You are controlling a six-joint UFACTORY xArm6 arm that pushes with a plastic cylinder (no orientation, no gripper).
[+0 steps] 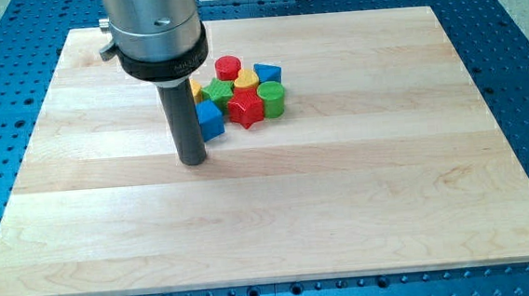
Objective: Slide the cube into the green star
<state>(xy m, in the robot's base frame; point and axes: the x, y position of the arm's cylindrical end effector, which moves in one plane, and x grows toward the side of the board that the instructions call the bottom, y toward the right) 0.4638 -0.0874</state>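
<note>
My tip (192, 160) rests on the wooden board (269, 213), just left of and below the block cluster. A blue cube (210, 120) sits right beside the rod, touching or nearly touching its right side. The green star (216, 93) lies just above and to the right of the blue cube, touching it. A red star-like block (246, 107) is to the right of the cube. The rod hides part of the cluster's left side.
A red cylinder (228, 67), a yellow block (247, 79), another blue block (268, 73) and a green cylinder (272, 99) crowd around the green star. A sliver of yellow (196, 87) shows next to the rod. Blue perforated table surrounds the board.
</note>
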